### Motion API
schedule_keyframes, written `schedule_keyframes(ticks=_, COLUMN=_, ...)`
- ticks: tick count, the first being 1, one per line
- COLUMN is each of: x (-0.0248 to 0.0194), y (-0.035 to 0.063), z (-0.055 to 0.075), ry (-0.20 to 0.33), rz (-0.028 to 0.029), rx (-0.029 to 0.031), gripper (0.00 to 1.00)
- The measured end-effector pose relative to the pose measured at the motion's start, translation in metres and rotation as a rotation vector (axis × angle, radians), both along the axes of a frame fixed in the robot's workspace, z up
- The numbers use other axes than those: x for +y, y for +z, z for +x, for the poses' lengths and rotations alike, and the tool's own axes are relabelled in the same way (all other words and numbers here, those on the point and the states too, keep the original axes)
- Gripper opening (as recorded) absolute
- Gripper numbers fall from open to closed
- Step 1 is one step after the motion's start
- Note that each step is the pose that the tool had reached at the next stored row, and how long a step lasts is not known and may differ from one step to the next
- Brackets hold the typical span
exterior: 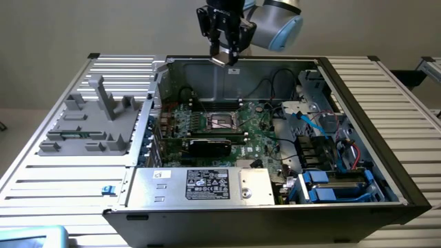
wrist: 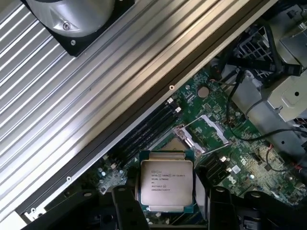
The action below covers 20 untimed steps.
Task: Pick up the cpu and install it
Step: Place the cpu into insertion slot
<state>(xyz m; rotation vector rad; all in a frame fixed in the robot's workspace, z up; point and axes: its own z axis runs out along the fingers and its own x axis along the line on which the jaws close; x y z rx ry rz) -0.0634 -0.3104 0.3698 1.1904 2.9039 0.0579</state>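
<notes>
Cpu [wrist: 166, 184], silver top printed with small lettering, sits clamped between the two dark fingers [wrist: 125, 206] of the gripper [exterior: 224, 54], the claw held wide open on its opposite edges. The slatted metal table [exterior: 62, 181] carries the open computer case [exterior: 276, 227]. In the exterior view the gripper hangs in the air at twelve o'clock of the case, above its far wall. A silver box [exterior: 206, 186] with a white label lies at six o'clock inside the case. A grey moulded holder [exterior: 90, 129] rests on the table at nine o'clock of the case. The green motherboard [exterior: 258, 134] lies within, and its socket [exterior: 222, 121] is at six o'clock from the gripper, well apart.
</notes>
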Motion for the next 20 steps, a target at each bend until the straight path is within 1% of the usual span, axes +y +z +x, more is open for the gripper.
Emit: schedule_keyframes(ticks=20, x=0.0000, y=-0.0023, z=0.0000, ry=-0.323, rz=0.0001, rx=0.0000, gripper=0.55)
